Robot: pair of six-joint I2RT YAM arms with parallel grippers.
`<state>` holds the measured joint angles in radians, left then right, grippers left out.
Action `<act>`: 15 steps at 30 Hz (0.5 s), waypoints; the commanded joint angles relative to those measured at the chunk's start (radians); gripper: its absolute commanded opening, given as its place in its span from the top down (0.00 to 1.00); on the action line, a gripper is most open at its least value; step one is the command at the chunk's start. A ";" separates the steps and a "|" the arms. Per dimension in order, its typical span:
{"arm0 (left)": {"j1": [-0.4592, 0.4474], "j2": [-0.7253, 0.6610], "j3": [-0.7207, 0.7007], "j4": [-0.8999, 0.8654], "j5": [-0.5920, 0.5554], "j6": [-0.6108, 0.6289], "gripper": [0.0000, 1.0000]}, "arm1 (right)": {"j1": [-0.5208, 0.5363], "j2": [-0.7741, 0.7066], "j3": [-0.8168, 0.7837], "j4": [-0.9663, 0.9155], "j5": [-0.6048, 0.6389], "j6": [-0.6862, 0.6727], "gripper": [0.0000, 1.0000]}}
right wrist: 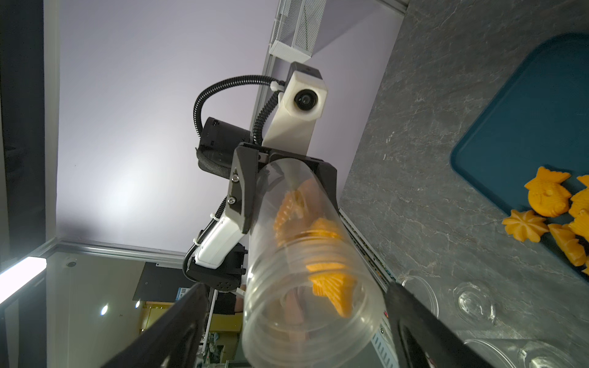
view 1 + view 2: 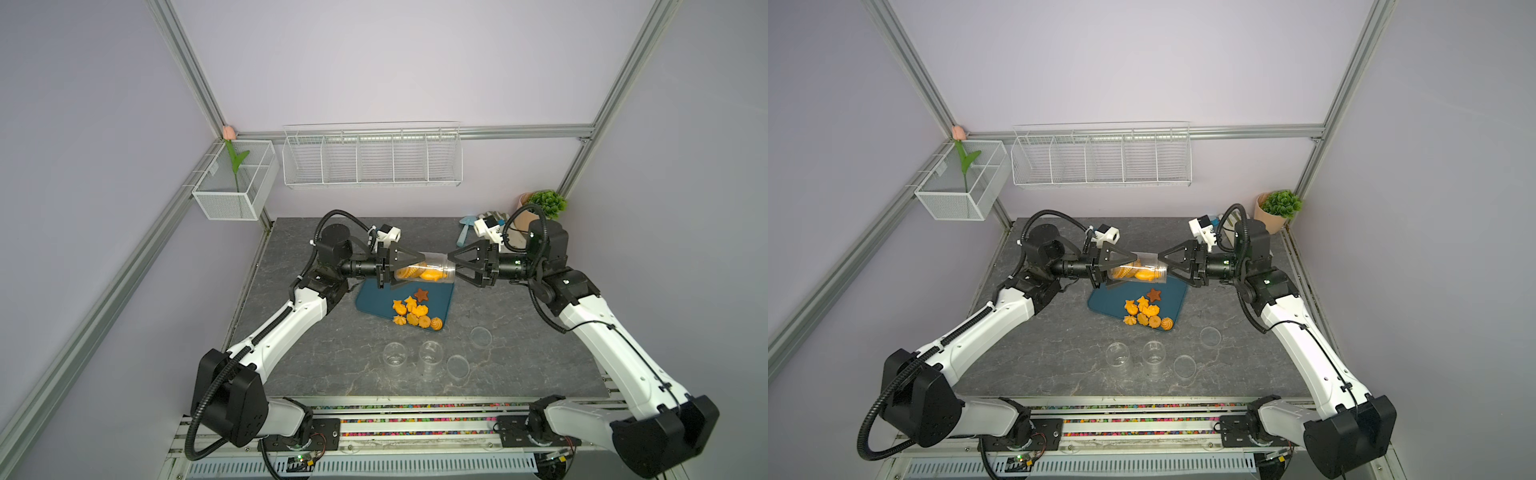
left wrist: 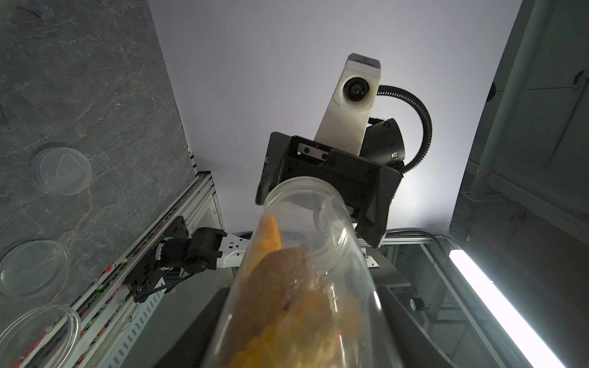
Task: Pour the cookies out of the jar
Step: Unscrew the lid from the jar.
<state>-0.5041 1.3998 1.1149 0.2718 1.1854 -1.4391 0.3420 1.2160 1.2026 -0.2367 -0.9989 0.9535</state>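
My left gripper [image 2: 409, 273] [image 2: 1121, 273] [image 3: 302, 344] is shut on a clear jar [image 2: 434, 269] [image 2: 1148, 266] [image 3: 318, 255] [image 1: 306, 255], which lies level above the blue tray [image 2: 374, 303] [image 2: 1104, 303]. A few orange cookies [image 2: 419, 273] [image 3: 287, 302] [image 1: 328, 280] are still inside it. Several orange cookies [image 2: 415, 311] [image 2: 1146, 311] and a brown star [image 2: 422, 295] [image 2: 1154, 294] lie on the tray. My right gripper [image 2: 453, 265] [image 2: 1163, 266] [image 1: 296, 331] is open, its fingers on either side of the jar's mouth with gaps showing.
Two empty clear jars [image 2: 395, 358] [image 2: 430, 357] and two clear lids [image 2: 458, 368] [image 2: 481, 336] sit near the table's front. A potted plant [image 2: 546, 203] and a blue tool [image 2: 464, 230] stand at the back right. Wire baskets [image 2: 372, 158] hang on the back wall.
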 commanded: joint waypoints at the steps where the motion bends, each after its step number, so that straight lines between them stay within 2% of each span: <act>1: -0.002 0.011 0.045 0.024 0.006 -0.013 0.41 | 0.015 0.006 -0.001 -0.035 -0.052 -0.013 0.08; 4: -0.001 0.010 0.043 0.023 0.006 -0.013 0.41 | 0.015 -0.003 -0.003 -0.020 -0.059 -0.013 0.00; 12: -0.002 0.006 0.040 0.021 0.002 -0.015 0.41 | 0.015 -0.020 -0.024 0.046 -0.076 0.008 0.11; 15: -0.002 0.004 0.035 0.021 0.001 -0.017 0.41 | 0.010 -0.023 -0.039 0.070 -0.077 0.009 0.20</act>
<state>-0.5041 1.4055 1.1202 0.2729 1.1858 -1.4395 0.3538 1.2167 1.1843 -0.2268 -1.0382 0.9394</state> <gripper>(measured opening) 0.626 0.816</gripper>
